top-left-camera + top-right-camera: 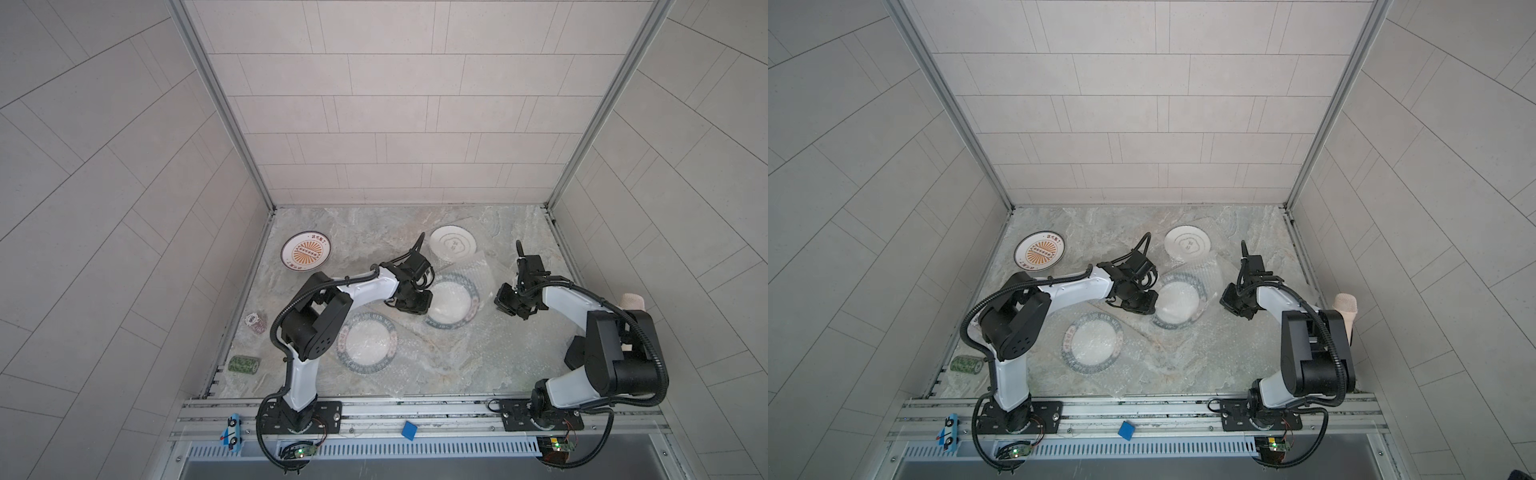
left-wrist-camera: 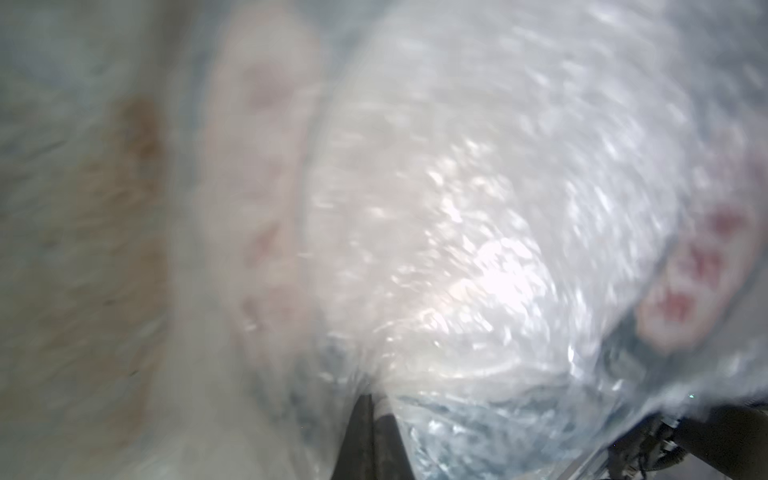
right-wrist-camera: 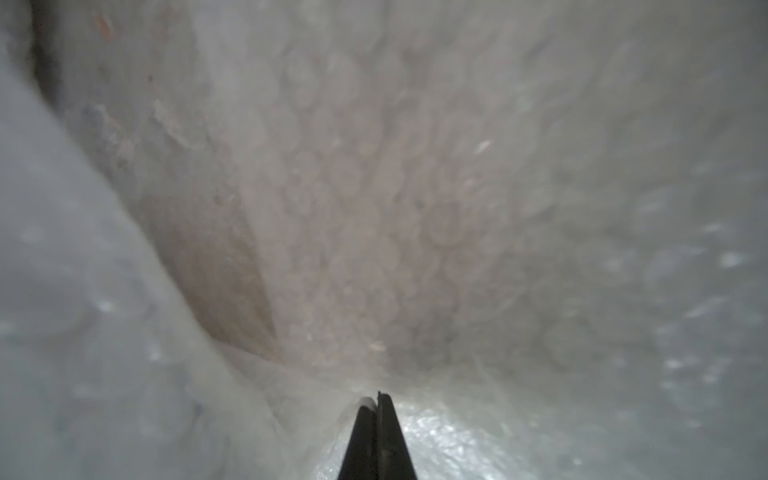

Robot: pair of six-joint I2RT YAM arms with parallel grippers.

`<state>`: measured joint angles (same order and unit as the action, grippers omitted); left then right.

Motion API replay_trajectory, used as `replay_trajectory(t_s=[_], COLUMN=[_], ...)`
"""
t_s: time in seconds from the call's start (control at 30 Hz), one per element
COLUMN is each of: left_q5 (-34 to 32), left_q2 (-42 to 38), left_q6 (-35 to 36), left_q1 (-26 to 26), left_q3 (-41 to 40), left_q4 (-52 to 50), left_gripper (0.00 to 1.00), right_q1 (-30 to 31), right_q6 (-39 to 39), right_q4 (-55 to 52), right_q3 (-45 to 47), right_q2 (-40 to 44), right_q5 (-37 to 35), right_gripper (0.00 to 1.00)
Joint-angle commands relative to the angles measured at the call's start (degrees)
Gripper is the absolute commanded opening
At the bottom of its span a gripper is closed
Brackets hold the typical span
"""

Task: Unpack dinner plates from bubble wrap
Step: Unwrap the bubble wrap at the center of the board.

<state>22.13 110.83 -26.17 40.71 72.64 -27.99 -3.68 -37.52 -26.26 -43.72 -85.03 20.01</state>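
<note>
A grey marble table (image 1: 374, 224) sat inside a pale tiled enclosure, seen from above, with two white and black robot arms mounted along its near edge. The left arm (image 1: 365, 286) and the right arm (image 1: 561, 299) both reached toward the middle, one on each side of a clear sheet of bubble wrap (image 1: 482, 270).

That sheet lay draped over the far green-rimmed plate (image 1: 451, 305), which showed through it. The two arms seemed placed at opposite edges so the sheet could be lifted or peeled away evenly. A second sheet (image 1: 409, 365) covered the near green-rimmed plate (image 1: 365, 343), closer to the left arm's base. Two plates lay bare toward the back: the sunburst plate (image 1: 306, 250) near the left wall and the grey-ringed plate (image 1: 453, 243), whose near edge the bubble wrap reached. So the job looked about half done.

In the left wrist view the left gripper (image 2: 371, 409) had its jaws pressed together, apparently pinching the dimpled film that billowed over the lens. In the right wrist view the right gripper (image 3: 377, 409) was likewise closed, with a fold of film rising from its tips.

A pinkish cup (image 1: 632, 300) stood behind the right arm; its contents could not be seen. A small green roll (image 1: 244, 364) lay by the left wall.
</note>
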Motion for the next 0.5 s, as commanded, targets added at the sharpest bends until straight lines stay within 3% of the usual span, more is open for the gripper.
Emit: replay_trajectory(t_s=[0.0,0.2,0.47], left_q5=[-5.8,-2.36,-0.51], left_q2=[-1.86,-1.52,1.42], left_q6=[-2.03,-2.43,-3.31], left_q1=[-3.54,-3.94,-2.2], left_q3=[-1.56,-0.91,3.56], left_q4=[-7.41,-5.31,-2.99], left_gripper=[0.0,0.0,0.0], right_q1=[-1.57,-1.23,0.44], right_q6=[-0.44,0.2,1.16], right_q4=[-1.74,-0.34,-2.01], right_q3=[1.14,1.21,-0.66], right_q2=[-0.31,-0.92,2.89], right_q5=[-8.8,-5.17,-3.89], right_gripper=[0.0,0.0,0.16])
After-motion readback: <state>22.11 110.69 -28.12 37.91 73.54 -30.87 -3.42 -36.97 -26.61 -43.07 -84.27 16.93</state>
